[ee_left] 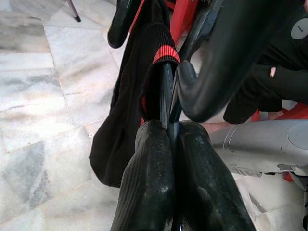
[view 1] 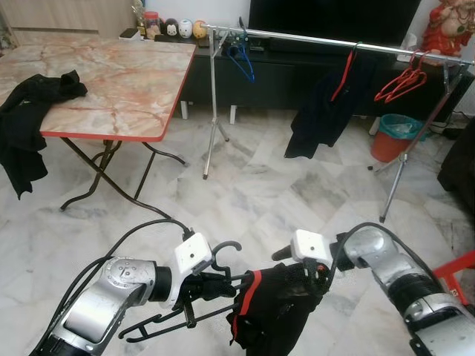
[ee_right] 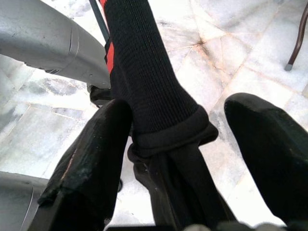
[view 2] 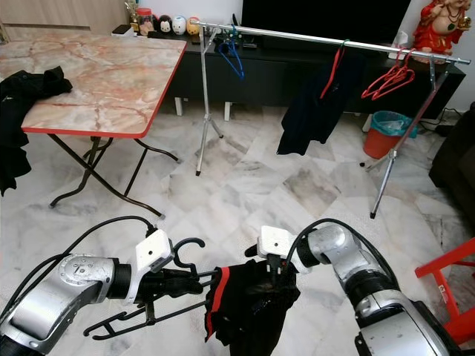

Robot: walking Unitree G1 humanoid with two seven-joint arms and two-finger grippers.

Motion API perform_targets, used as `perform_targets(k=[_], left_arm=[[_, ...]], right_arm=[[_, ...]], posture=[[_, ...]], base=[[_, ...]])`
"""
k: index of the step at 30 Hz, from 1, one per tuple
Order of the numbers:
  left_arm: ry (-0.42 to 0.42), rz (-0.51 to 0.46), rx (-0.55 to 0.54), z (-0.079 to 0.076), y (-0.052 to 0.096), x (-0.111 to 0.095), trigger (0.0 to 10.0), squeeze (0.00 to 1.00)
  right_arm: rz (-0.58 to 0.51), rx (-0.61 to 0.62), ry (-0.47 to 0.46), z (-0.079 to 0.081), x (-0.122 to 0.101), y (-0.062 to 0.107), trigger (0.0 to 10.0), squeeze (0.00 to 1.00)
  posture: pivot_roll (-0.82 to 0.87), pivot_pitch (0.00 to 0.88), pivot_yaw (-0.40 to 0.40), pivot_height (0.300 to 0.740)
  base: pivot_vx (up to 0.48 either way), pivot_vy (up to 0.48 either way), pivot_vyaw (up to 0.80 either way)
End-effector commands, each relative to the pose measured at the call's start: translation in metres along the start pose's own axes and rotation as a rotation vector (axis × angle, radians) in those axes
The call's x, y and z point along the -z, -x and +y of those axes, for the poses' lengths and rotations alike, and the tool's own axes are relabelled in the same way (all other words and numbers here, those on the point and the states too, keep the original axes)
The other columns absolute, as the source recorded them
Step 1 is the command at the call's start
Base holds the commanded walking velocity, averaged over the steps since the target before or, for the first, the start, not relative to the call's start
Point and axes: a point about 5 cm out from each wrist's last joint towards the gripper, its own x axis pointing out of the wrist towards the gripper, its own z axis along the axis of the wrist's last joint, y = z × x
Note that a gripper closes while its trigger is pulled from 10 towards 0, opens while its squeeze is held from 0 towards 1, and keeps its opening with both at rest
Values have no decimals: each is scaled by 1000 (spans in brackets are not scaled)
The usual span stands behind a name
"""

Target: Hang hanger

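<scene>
Nearest, high over the marble floor (view 1: 245, 200): left gripper (ee_left: 169, 126) clamped tight on the black hanger (view 1: 178, 315), hook (view 1: 225, 252) curling up beside the wrist. Black garment (view 1: 271, 311) with red trim bunched on the hanger's far end. Right gripper (ee_right: 180, 139) spread wide around the knit cuff (one finger touching cloth, the other apart, so not yet gripping).

Judged step: dressing the hanger before carrying it over. Best done by keeping the left grip firm, holding the bar level, drawing the cloth along rather than tugging down.

Right wrist view alone gives the gap between the spread fingers; left wrist view alone gives the fingers pinched shut on the thin bar. Head views alone place the goal.

Farther: folding surface (view 1: 159, 81) with dark clothing (view 1: 33, 111) draped over its near left corner. Farthest: metal rail (view 1: 312, 37) carrying a blue hanger (view 1: 241, 59), a hung black garment (view 1: 323, 111), red hangers (view 1: 401, 83); bare stretch between blue hanger and hung garment.
</scene>
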Motion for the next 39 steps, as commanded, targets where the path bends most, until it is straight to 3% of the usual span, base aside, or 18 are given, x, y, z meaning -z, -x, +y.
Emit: perform_targets(k=[1, 2, 3, 10, 11, 12, 13, 15, 16, 17, 30, 39], left_arm=[[-36, -40, 33, -6, -2, -12, 10000, 0], [-37, -40, 35, -7, -2, -12, 10000, 0], [-40, -39, 37, -7, -2, -12, 10000, 0], [-45, -34, 37, -7, -2, -13, 10000, 0], [-45, -35, 38, -7, -2, -13, 10000, 0], [-45, -35, 38, -7, -2, -13, 10000, 0], [-45, -36, 39, -7, -3, -13, 10000, 0], [-46, -36, 40, -7, -3, -13, 10000, 0], [-47, -35, 43, -7, -3, -13, 10000, 0], [-48, -34, 45, -7, -3, -13, 10000, 0], [-64, -3, 73, -11, -4, -11, 10000, 0], [-78, 5, 95, -14, -11, -12, 10000, 0]], right_arm=[[-12, 12, 45, -6, -10, 3, 0, 0], [-9, 10, 55, -6, -11, 2, 7490, 0], [-3, -3, 65, -6, -12, 1, 10000, 0], [9, -21, 84, -7, -15, -2, 10000, 0], [8, -21, 84, -7, -16, -2, 1608, 0], [8, -21, 84, -7, -16, -2, 1608, 0], [3, -24, 86, -8, -17, -2, 0, 0], [-1, -25, 91, -8, -18, -2, 0, 0], [-3, -31, 99, -8, -19, -3, 8431, 0], [-5, -36, 104, -8, -20, -4, 10000, 0], [-45, -82, 161, -8, -37, -14, 10000, 0], [-94, -136, 232, -6, -59, -31, 10000, 0]], posture=[[177, 0, -55, 740], [177, 0, -55, 740], [177, 0, -55, 740], [184, 0, -61, 740], [185, 0, -62, 740], [185, 0, -62, 740], [185, 0, -62, 740], [185, 0, -63, 740], [183, 0, -60, 740], [183, 0, -60, 740], [190, 0, -61, 740], [189, 0, -59, 740]], base=[[0, 0, 0], [0, 0, 0], [0, 0, 0], [0, 0, 0], [0, 0, 0], [0, 0, 0], [0, 0, 0], [0, 0, 0], [0, 0, 0], [0, 0, 0], [0, 0, 0], [0, 0, 0]])
